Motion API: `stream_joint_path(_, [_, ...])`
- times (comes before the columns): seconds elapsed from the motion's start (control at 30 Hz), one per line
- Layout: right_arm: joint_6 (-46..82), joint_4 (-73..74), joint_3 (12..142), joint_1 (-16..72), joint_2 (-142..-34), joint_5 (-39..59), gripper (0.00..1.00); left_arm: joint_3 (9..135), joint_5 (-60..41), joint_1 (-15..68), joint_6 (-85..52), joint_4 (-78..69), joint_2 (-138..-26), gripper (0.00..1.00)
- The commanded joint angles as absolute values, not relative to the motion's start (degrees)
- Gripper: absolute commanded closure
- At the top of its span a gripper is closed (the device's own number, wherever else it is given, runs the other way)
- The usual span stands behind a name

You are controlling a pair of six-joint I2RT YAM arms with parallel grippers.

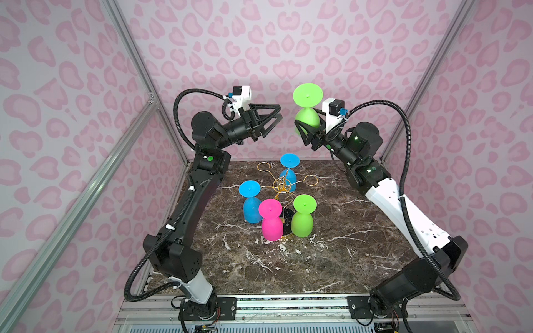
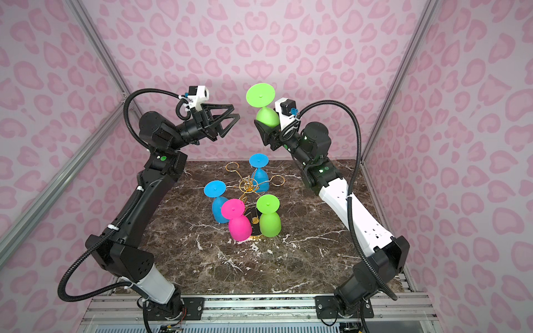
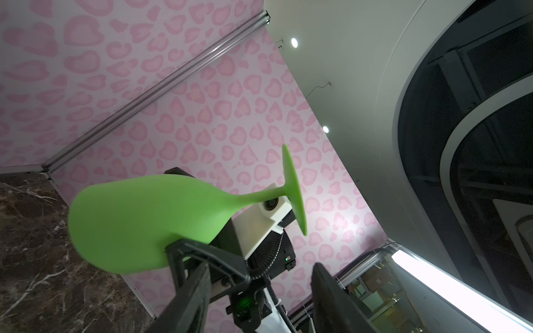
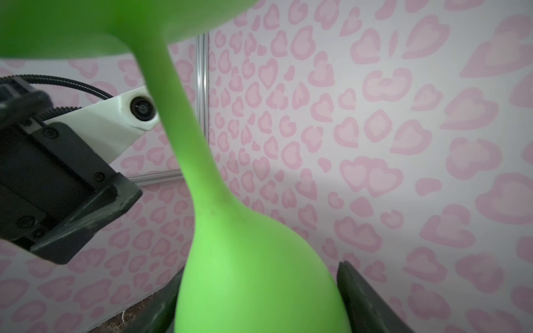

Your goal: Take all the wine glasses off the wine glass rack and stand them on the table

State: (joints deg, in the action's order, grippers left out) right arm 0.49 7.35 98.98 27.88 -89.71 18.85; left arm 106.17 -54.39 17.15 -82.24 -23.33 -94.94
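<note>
Pink heart-print walls (image 1: pixel 259 43) close in a dark marble table (image 1: pixel 331 259). At its middle stands the rack (image 1: pixel 284 184). A pink glass (image 1: pixel 271 220), a second green glass (image 1: pixel 302 216) and 2 blue glasses (image 1: pixel 250 203) (image 1: pixel 289 174) hang foot-up on its loops. Whether their rims touch the table I cannot tell.

The glass (image 1: pixel 307 115) is off the rack, high above it and toward the back wall. My right gripper (image 1: pixel 308 124) is clamped on its bowl, 1 finger on each side, with the stem and foot pointing up. My left gripper (image 1: pixel 280 112) hangs about level with the glass, just beside it but apart from it. Its fingers (image 3: pixel 190 294) are spread with nothing between them, and it points at the bowl.
</note>
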Motion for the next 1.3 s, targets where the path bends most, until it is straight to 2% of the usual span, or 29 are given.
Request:
stream_joint_path(0.0, [1.45, -4.01, 100.83, 26.98, -88.65, 17.4, 0.35, 103.83, -53.4, 16.33, -70.52, -20.67, -92.85, 0.4])
stream_joint_path(0.17, [-0.02, -20.49, 106.75, 25.91, -88.0, 16.53, 0.35, 99.4, -43.66, 16.1, -48.61, -13.61, -88.82, 0.42])
stream_joint_path(0.33, [-1.43, -31.57, 109.66, 25.81, -87.05, 14.56, 0.35, 92.9, -30.19, 17.85, -25.8, -15.14, -83.74, 0.44])
stream_joint_path(0.5, [-2.46, -39.88, 112.42, 25.87, -87.65, 13.47, 0.36, 88.61, -23.36, 21.86, 0.98, -19.46, -81.47, 0.47])
stream_joint_path(0.6, [-2.43, -41.28, 111.88, 26.01, -87.29, 13.87, 0.37, 87.41, -23.97, 24.06, 15.65, -19.69, -81.78, 0.48])
stream_joint_path(0.97, [-4.56, -48.52, 117.18, 28.97, -90.32, 14.79, 0.38, 85.92, -30.06, 25.62, 35.72, -22.86, -84.23, 0.56])
stream_joint_path(1.27, [-4.11, -48.67, 117.52, 30.76, -91.48, 16.43, 0.39, 84.74, -32.17, 26.43, 41.5, -22.42, -84.01, 0.57])
